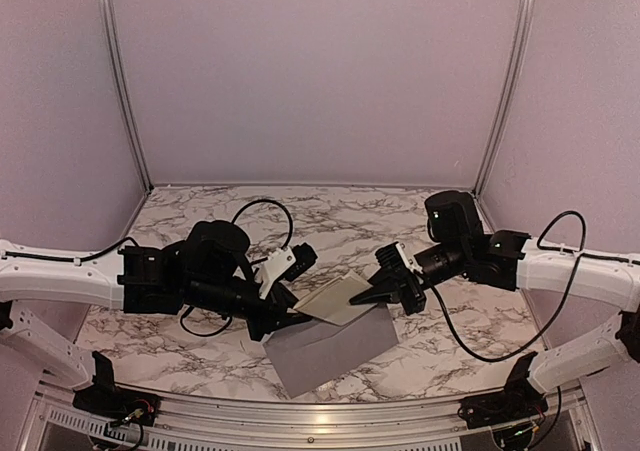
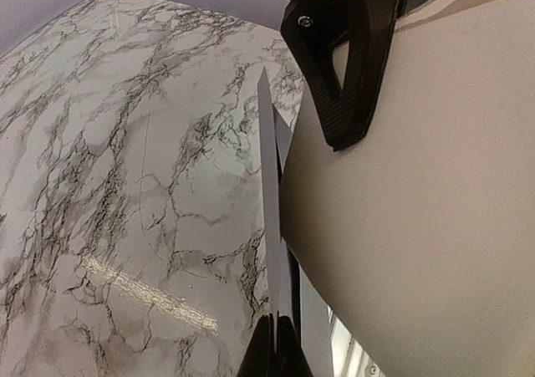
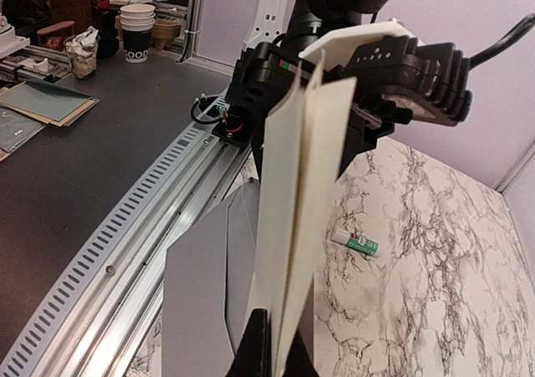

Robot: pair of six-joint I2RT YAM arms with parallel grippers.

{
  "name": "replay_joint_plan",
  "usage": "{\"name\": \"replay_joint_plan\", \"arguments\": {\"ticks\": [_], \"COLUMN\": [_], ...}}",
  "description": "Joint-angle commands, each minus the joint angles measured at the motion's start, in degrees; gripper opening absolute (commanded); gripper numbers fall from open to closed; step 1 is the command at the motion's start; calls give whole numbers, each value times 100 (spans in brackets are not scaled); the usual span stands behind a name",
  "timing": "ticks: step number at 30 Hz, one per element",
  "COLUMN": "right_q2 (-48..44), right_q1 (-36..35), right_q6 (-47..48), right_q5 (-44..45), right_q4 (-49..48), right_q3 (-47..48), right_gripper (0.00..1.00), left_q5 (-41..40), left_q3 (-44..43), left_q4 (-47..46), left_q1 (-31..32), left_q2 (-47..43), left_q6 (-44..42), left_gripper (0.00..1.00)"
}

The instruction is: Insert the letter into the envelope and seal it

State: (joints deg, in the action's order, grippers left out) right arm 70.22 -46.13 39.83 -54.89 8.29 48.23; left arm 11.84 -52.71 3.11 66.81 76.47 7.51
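The grey envelope [image 1: 335,351] is held up above the table near the table's front edge. My left gripper [image 1: 292,321] is shut on its raised flap, seen edge-on in the left wrist view [image 2: 269,185] between my fingertips [image 2: 278,331]. My right gripper [image 1: 358,298] is shut on the cream folded letter [image 1: 330,299] and holds it tilted over the envelope's open side. In the right wrist view the letter [image 3: 305,185] stands edge-on in my right gripper [image 3: 274,343], with the envelope [image 3: 196,302] below. The letter [image 2: 418,226] fills the right of the left wrist view, close to the flap.
A small green-white tube [image 3: 355,243] lies on the marble table [image 1: 200,361] beyond the letter. The aluminium rail [image 1: 320,411] runs along the front edge just past the envelope. The two arms nearly meet over the envelope. Purple walls close off the back and sides.
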Motion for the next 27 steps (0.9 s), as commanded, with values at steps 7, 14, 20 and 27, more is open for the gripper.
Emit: {"name": "replay_joint_plan", "arguments": {"ticks": [7,14,20,27], "right_q2": [270,642,757,1230], "right_q1": [-72,-216,-261,-891], "right_q6": [242,524,543,415], "right_q5": [76,143,240,1298], "right_q4": [250,621,673,820], "right_q3": [265,445,453,721], "right_gripper": [0,0,0,0], "left_q5": [310,501,414,123], "left_q3": [-279,-306,-377,-550], "left_q4": [233,259,481,890], "left_q1": [87,104,113,130], "left_q2": [-136,-149,-139,-121], "left_q6": [-34,-37,-65,-15], "left_gripper": [0,0,0,0]}}
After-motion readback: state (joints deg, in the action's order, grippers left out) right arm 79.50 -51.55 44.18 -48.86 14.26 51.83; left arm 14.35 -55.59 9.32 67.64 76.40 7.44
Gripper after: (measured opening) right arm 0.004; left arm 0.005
